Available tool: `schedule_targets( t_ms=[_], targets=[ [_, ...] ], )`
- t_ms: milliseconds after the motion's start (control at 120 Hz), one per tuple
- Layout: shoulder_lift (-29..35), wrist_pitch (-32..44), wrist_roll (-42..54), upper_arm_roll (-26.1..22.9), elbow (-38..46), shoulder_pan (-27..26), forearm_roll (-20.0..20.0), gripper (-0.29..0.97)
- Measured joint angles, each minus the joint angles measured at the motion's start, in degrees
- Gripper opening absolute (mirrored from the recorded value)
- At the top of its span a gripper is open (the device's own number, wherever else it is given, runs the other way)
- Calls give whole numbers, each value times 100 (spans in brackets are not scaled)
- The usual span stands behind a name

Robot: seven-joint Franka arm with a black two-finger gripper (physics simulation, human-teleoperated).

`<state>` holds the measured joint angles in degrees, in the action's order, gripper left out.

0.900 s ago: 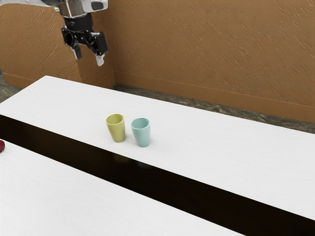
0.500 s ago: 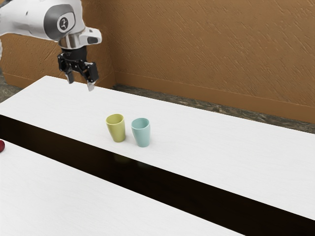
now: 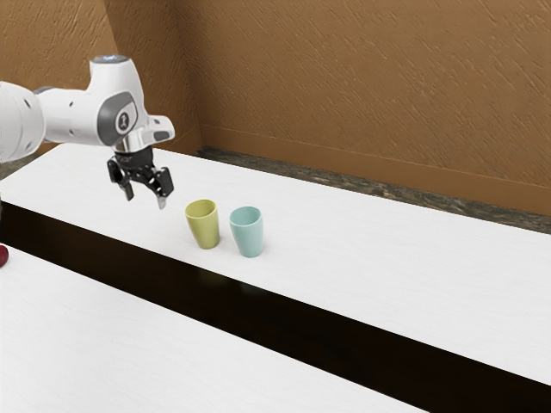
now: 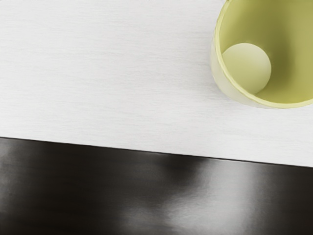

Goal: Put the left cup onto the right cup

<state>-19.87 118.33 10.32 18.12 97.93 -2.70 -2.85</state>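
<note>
The yellow-green cup (image 3: 202, 223) is standing upright on the white worktop (image 3: 387, 249), just beside the teal cup (image 3: 246, 231) at its 3 o'clock. It is not yet gripped or lifted, so the whole stacking is remaining. The pincer (image 3: 145, 198) is hanging at the cup's 10 o'clock, fingers apart, holding nothing. Since the earlier frames it has been dropping from high above to near cup height

My arm (image 3: 60, 116) reaches in from the exterior view's left, wrist bent down, and my gripper (image 3: 145, 198) hangs with fingers spread apart.
</note>
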Motion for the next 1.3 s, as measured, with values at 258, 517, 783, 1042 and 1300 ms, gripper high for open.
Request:
schedule_targets(
  t_ms=[258, 517, 783, 1042, 1300],
  targets=[
    [-608, 420, -80, -192, -570, -7, -274, 62],
    [-953, 546, -246, -239, -751, 45, -424, 61],
    [-1302, 633, -406, -250, -999, 36, -480, 60],
    [-1492, 667, -562, -301, -1042, 42, -491, 58],
    [-1556, 679, -719, -301, -1042, 42, -507, 21]
  ],
)
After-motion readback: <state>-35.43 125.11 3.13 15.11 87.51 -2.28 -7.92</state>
